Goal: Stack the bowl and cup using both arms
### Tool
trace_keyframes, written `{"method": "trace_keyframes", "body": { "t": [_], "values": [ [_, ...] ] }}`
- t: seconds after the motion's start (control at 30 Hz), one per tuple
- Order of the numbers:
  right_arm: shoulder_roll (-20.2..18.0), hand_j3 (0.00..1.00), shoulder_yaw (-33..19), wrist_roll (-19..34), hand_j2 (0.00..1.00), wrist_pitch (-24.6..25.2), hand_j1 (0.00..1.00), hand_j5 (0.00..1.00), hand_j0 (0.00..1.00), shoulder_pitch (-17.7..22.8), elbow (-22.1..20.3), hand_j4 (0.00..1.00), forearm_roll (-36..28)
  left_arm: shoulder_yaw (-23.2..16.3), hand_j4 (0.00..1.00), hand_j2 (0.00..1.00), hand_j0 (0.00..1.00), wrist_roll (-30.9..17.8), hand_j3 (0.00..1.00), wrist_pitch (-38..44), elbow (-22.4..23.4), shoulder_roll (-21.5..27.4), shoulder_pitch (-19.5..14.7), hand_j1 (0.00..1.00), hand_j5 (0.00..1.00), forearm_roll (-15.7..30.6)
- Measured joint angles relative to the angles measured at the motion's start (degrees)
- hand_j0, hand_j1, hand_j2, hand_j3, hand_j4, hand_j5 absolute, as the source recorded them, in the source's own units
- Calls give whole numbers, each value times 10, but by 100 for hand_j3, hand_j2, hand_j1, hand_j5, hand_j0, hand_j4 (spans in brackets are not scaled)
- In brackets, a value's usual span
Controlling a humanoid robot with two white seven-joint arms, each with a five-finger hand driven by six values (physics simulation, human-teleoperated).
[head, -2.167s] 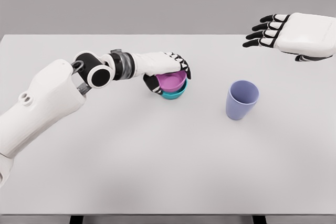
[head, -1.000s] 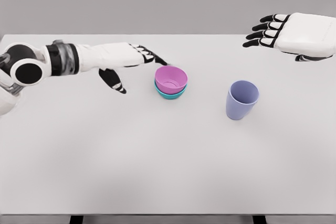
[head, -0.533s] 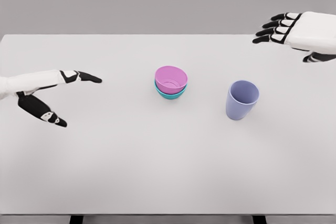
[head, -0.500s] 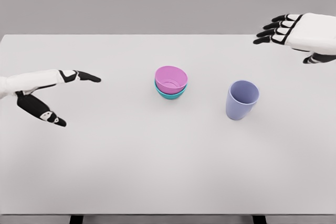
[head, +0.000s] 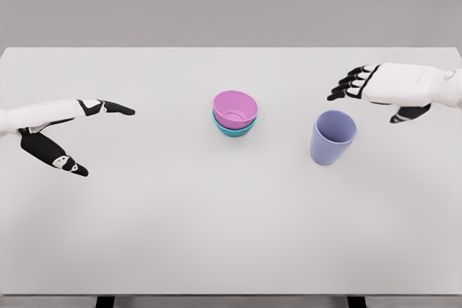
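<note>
A pink bowl (head: 235, 108) sits nested in a teal bowl (head: 235, 130) at the middle of the white table (head: 180, 221). A lavender cup (head: 332, 136) stands upright to the right of them. My left hand (head: 83, 135) hovers at the far left, open, fingers spread, well away from the bowls. My right hand (head: 372, 95) is just above and behind the cup, open, fingers extended toward the left, touching nothing.
The table's far edge (head: 231, 48) meets a grey wall. Dark table legs show at the bottom edge.
My left hand let go of the stacked bowls and drew back to the far left. My right hand came down from the upper right to just above the cup.
</note>
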Motion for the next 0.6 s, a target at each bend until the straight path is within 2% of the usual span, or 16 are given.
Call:
{"method": "trace_keyframes", "body": {
  "t": [0.23, 0.6],
  "values": [
    [20, 100, 34, 0, 100, -3, 100, 100, 100, -17, 4, 100, 2, 0, 100, 100, 100, 0, 100, 0, 0, 0, 0, 100, 100, 0],
    [33, 100, 67, 0, 100, -4, 100, 100, 100, -31, 10, 100, 2, 0, 100, 100, 100, 0, 100, 0, 0, -1, 0, 100, 100, 0]
  ]
}}
